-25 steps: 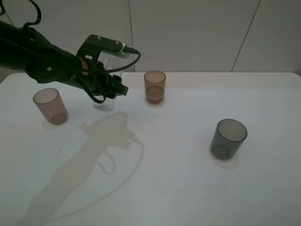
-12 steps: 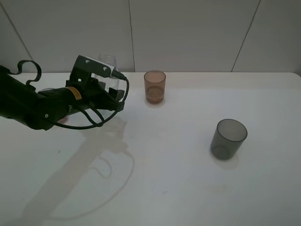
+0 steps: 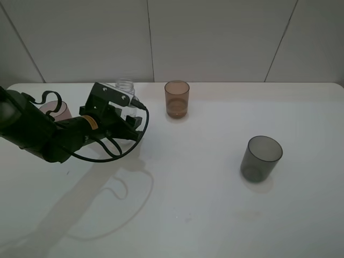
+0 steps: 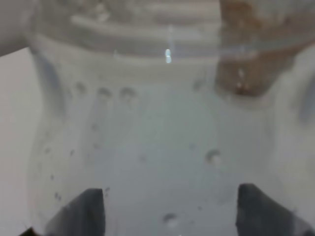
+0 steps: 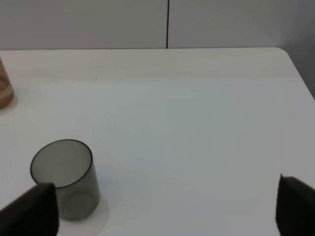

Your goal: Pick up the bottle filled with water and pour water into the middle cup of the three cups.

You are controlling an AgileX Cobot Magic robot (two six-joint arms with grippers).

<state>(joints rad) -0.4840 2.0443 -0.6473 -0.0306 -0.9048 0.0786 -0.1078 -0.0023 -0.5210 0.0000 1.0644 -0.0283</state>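
The clear bottle [image 3: 125, 87] stands upright left of the amber middle cup [image 3: 177, 99]; only its neck and shoulders show above my left gripper [image 3: 127, 115]. In the left wrist view the bottle [image 4: 157, 137] fills the frame between the fingertips [image 4: 86, 214]. My left gripper [image 4: 170, 214] looks shut on it, low by the table. The water is barely visible. The amber cup [image 4: 243, 59] shows behind the bottle. The pinkish cup [image 3: 60, 110] is partly hidden behind my left arm. The grey cup [image 3: 261, 157] stands at the right. My right gripper [image 5: 165, 211] is open and empty, near the grey cup [image 5: 64, 179].
The white table [image 3: 204, 204] meets a pale wall along its far edge. My left arm and its cable loops lie low across the table's left side. The amber cup [image 5: 4, 91] shows at the edge of the right wrist view.
My left arm has dropped a little, to low over the table. The bottle's neck has come down with the gripper over the last half second. The cups have not moved.
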